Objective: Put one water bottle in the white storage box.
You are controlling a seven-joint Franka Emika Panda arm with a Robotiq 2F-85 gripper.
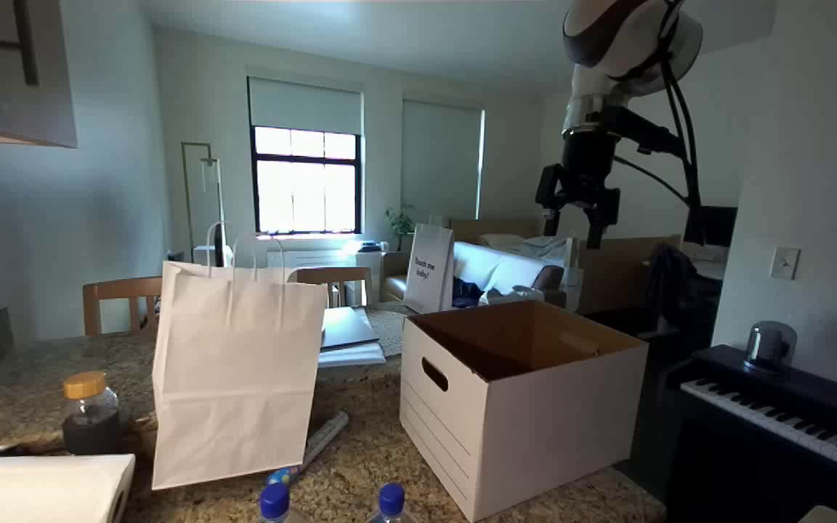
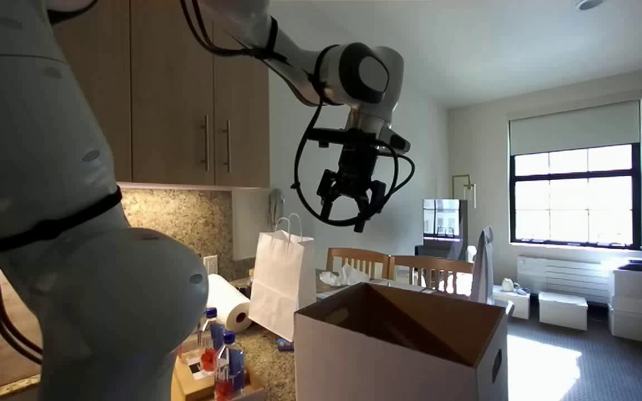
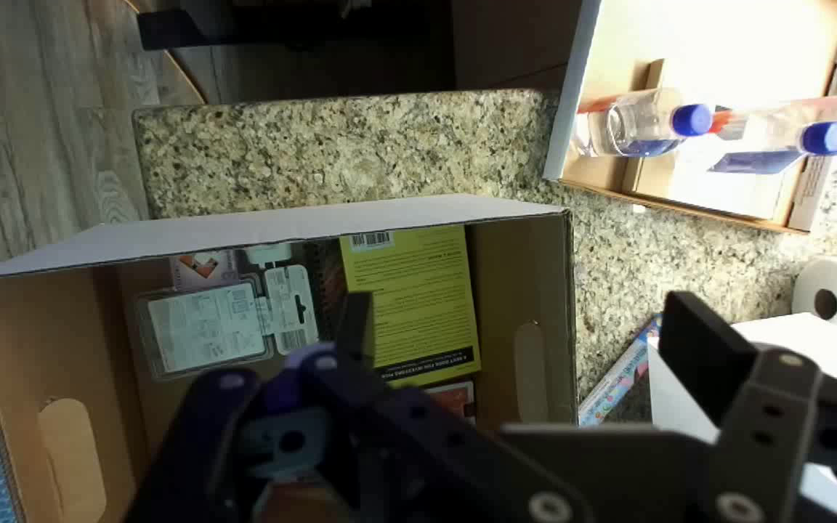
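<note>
On the granite counter (image 3: 353, 152), the white storage box (image 1: 556, 428) sits near a cardboard tray (image 3: 615, 51) where water bottles (image 2: 230, 362) stand upright; higher up, your gripper (image 1: 572, 231) hangs with its fingers (image 3: 709, 356) spread wide.

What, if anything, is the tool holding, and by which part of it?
Nothing is held: the tool is open, its fingers apart with nothing gripped between them.

A speckled counter (image 3: 302, 149) carries the white storage box (image 1: 560, 421); a paper bag (image 1: 237, 370); a paper roll (image 2: 229, 305); a carton (image 3: 738, 40).
</note>
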